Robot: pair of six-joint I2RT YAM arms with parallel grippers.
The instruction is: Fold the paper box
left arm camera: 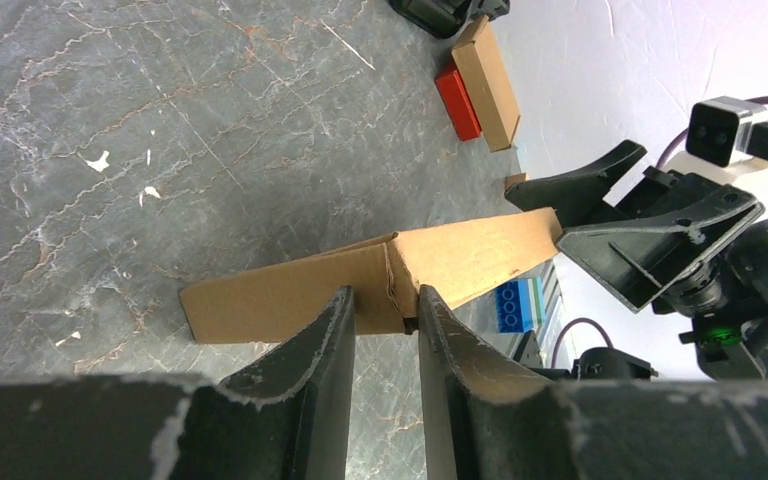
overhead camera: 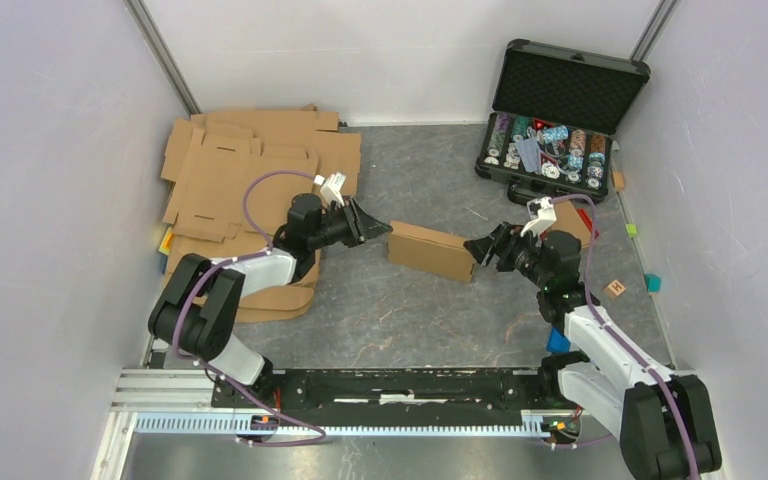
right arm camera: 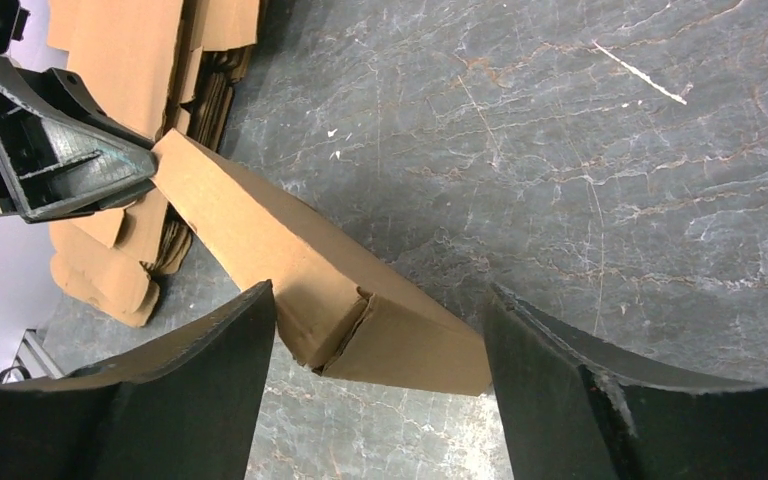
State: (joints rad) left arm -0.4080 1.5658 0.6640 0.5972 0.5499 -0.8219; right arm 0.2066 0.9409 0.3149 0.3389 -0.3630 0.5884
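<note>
The paper box [overhead camera: 430, 250] is plain brown cardboard, folded shallow and rectangular.

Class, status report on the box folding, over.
Left gripper pinches one end of the paper box. Right gripper open, straddling the other end. Flat cardboard blanks and chip case well off to the sides.
</note>
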